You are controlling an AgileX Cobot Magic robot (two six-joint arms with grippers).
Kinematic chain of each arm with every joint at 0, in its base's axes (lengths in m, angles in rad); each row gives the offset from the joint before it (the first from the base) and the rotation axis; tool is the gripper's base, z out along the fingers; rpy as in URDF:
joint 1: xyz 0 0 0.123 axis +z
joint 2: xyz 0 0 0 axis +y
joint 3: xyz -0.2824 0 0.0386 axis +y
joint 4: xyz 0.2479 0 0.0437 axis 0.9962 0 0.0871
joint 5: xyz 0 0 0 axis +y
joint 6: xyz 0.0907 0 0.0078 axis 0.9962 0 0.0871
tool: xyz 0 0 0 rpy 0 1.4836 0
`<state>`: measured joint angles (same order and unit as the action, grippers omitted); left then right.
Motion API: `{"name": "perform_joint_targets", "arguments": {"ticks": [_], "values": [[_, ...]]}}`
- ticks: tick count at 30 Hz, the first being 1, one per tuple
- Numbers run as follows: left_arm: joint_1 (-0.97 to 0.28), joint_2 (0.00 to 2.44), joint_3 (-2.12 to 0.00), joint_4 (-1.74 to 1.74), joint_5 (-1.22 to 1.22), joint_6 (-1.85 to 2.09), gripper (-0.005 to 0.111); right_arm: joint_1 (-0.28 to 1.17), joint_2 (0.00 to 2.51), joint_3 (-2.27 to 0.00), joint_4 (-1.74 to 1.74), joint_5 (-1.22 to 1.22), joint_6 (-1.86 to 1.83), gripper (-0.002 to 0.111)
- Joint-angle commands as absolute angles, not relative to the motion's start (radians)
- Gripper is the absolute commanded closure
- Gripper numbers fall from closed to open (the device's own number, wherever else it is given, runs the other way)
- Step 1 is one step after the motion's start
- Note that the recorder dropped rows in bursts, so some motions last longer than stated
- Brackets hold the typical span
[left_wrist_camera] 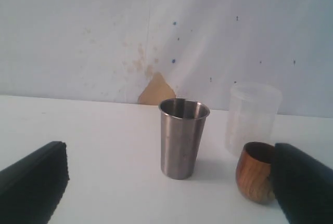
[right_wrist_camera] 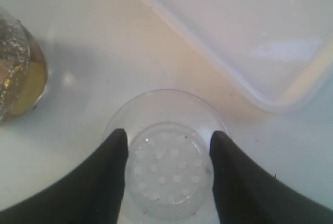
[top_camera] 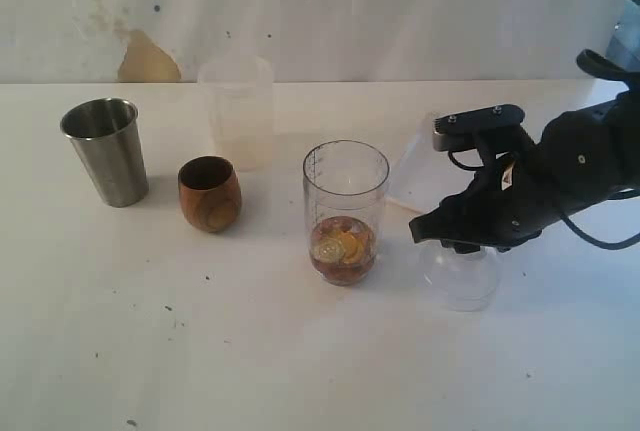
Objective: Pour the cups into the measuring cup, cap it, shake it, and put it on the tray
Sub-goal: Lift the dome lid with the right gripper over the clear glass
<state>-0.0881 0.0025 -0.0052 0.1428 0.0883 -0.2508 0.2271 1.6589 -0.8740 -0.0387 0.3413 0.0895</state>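
Observation:
The steel tumbler (top_camera: 105,151) stands upright at the left, with the brown wooden cup (top_camera: 210,194) beside it. The clear measuring cup (top_camera: 346,211) stands in the middle, with brown liquid and orange pieces in its bottom. To its right a clear domed cap (top_camera: 460,276) lies on the table, and my right gripper (top_camera: 457,241) reaches down onto it. In the right wrist view the fingers (right_wrist_camera: 117,146) press both sides of the cap's (right_wrist_camera: 166,167) perforated raised centre. My left gripper (left_wrist_camera: 170,154) is open and holds nothing, facing the tumbler (left_wrist_camera: 182,138) from a distance. The white tray (right_wrist_camera: 244,21) lies just beyond the cap.
A frosted translucent cup (top_camera: 237,111) stands behind the wooden cup, near the back wall. The tray's corner (top_camera: 415,176) shows behind my right arm. The white tabletop is spotted with small dark specks. The wall has a brown stain (top_camera: 148,59).

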Motion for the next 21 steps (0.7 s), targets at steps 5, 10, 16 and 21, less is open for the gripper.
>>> {"name": "perform_joint_targets", "arguments": {"ticks": [5, 10, 16, 21], "values": [[-0.093, 0.000, 0.000, 0.143, 0.061, -0.243, 0.002, 0.228, 1.629, -0.878, -0.045, 0.386, 0.083, 0.108], [-0.093, 0.000, 0.000, 0.143, 0.061, -0.243, 0.002, 0.228, 1.547, -0.878, -0.049, 0.436, 0.083, 0.108], [-0.093, 0.000, 0.000, 0.143, 0.061, -0.243, 0.002, 0.228, 1.465, -0.958, -0.049, 0.642, 0.083, 0.108], [-0.093, 0.000, 0.000, 0.143, 0.061, -0.243, 0.002, 0.228, 1.406, -1.090, -0.045, 0.770, 0.083, 0.108]]}}
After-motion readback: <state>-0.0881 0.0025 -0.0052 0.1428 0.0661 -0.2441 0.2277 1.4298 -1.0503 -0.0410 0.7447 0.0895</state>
